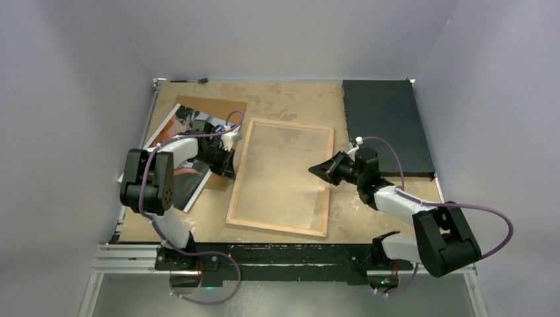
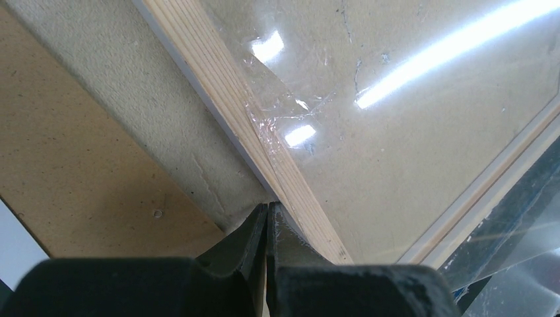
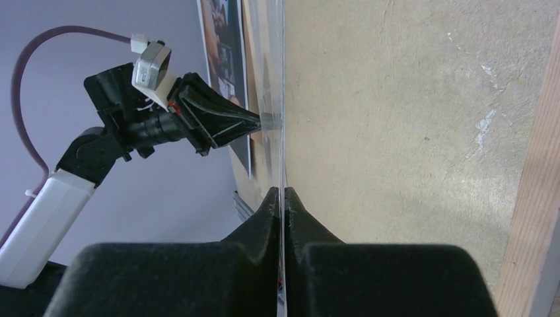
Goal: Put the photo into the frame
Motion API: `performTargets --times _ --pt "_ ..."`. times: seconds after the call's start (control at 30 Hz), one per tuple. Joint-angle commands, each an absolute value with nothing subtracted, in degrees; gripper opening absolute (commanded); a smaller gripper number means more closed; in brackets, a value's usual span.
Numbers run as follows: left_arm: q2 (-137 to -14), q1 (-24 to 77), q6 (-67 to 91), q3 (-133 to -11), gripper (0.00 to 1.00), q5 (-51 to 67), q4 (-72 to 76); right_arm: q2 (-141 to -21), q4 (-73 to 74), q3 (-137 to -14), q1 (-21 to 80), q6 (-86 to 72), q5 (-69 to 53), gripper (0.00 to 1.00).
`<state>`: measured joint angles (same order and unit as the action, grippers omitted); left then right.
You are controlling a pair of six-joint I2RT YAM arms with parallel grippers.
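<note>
Frame: light bare wood, visible grain, with a clear glossy pane catching glare. Photo is a glossy print; backing board matt brown fibreboard. Surface rough, mottled tan board; mat matt black.

Top view: I look down from high behind the near edge on the whole table; left wrist close over the frame rail; right wrist low across that frame, facing the left gripper.

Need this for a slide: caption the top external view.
Frame lies back-up on the table; shut left gripper at its left edge, shut right gripper holding up the pane's edge, photo aside left.
</note>
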<state>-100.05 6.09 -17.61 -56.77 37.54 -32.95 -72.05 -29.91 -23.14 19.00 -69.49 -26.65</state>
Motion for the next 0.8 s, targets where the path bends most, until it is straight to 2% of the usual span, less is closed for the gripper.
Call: performTargets --times 0.0,0.77 --pt "-97.94 6.42 -17.93 -57.72 0.00 40.35 -32.99 -71.57 -29.81 -25.51 18.47 -67.24 -28.92 0.00" --pt "-97.03 6.44 -17.11 -60.21 0.00 40.05 -34.28 -74.82 -34.02 -29.31 15.89 -60.85 -36.47 0.00"
